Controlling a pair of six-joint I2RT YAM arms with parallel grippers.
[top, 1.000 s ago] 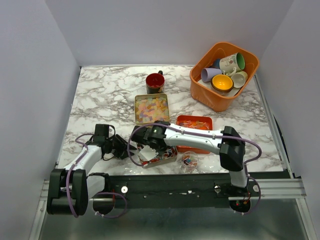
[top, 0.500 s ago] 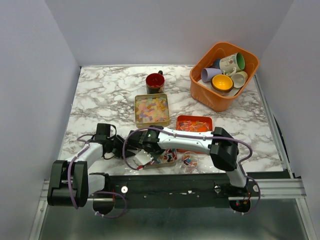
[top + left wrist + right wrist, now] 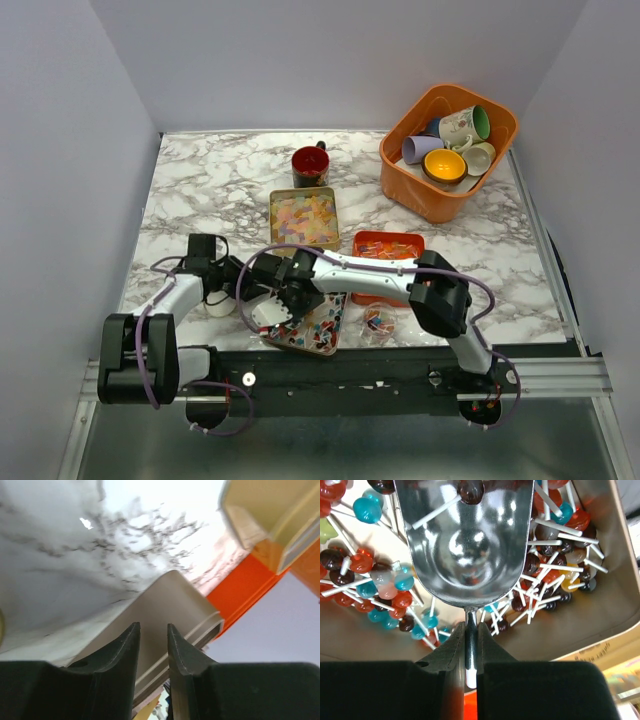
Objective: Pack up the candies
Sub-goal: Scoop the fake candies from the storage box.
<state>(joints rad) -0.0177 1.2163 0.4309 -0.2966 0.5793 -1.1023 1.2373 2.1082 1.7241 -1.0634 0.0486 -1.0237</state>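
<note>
— Right claw [image 3: 471, 630], what state?
— Clamped on the scoop [image 3: 470, 545] handle, 1 lollipop [image 3: 470, 490] at its 12 o'clock rim.
— Candies [image 3: 380, 575]?
— Under it, in the tin [image 3: 595, 620] at the table's [image 3: 200, 190] 6 o'clock.
— Left claw [image 3: 152, 630]?
— Fingers [image 3: 120, 655] nearly together; grip, cannot tell.

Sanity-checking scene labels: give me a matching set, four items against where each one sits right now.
Things:
A. scoop
B. red-lined mug
C. pastel squares
D. yellow-lined mug

Places:
1. in the orange bin at the far right
2. in the square tin mid-table
3. held by the right gripper, jaws shut on its handle
4. standing alone on the marble table, just beyond the square tin

Pairs: A-3, B-4, C-2, D-1
</note>
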